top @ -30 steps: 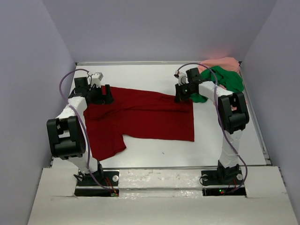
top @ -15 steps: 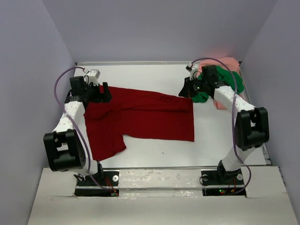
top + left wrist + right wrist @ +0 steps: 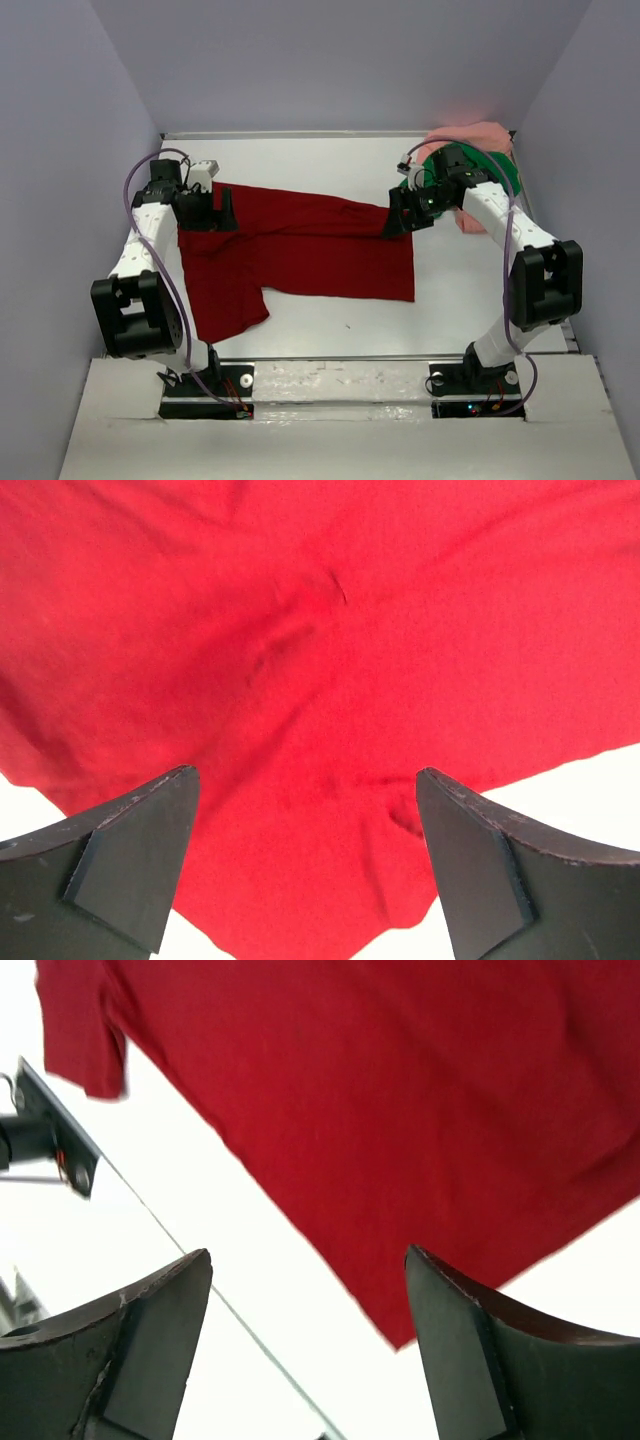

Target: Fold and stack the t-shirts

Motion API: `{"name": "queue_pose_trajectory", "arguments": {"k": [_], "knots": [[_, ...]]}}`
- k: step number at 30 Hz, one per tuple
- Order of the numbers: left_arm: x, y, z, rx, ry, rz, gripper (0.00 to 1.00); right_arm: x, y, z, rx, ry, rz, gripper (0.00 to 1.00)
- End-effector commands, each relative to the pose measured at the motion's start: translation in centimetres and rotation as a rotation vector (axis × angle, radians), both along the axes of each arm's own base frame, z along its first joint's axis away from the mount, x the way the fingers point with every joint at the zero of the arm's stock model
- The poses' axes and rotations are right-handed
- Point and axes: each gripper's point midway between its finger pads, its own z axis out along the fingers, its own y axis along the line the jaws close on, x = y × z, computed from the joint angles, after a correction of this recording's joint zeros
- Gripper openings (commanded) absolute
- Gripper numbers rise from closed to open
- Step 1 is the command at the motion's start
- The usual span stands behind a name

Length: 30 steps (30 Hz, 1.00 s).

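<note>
Left end effector [image 3: 224, 210] is seen spread, from above, at the far-left corner of the dark red t-shirt [image 3: 310, 245] laid on the surface [image 3: 300, 160]; right end effector [image 3: 396, 222] is spread at its far-right corner. Wrist views: nothing is gripped.

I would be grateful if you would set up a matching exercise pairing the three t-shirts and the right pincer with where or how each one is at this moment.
Column one:
1. dark red t-shirt
2. green t-shirt
3. pink t-shirt
4. right pincer

Column two:
A. heaped farthest back on the right
B. open, over a corner of the dark red t-shirt
C. partly folded on the table
D. bunched up, partly hidden behind the right arm

Pairs: 1-C, 2-D, 3-A, 4-B
</note>
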Motion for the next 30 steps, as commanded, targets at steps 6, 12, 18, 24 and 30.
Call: {"name": "queue_pose_trajectory", "arguments": {"k": [6, 12, 18, 24, 30], "knots": [[-3.6, -1.5, -0.8, -0.076, 0.182, -0.176, 0.99, -2.8, -1.6, -0.2, -0.089, 0.071, -0.006, 0.84], [-3.4, -1.2, -4.3, -0.090, 0.378, -0.273, 0.99, -1.9, -1.5, -0.2, -0.087, 0.041, 0.002, 0.85], [2.0, 0.1, -4.5, -0.077, 0.240, -0.113, 0.99, 3.3, -0.2, -0.9, -0.059, 0.001, -0.045, 0.75], [6.2, 1.3, -2.2, -0.001, 0.036, 0.025, 0.99, 7.4, 1.5, -1.0, 0.006, -0.023, -0.043, 0.00], [9.3, 1.5, 0.6, -0.004, -0.128, 0.109, 0.96, 10.6, 2.8, 0.2, 0.079, -0.066, -0.083, 0.00]]}}
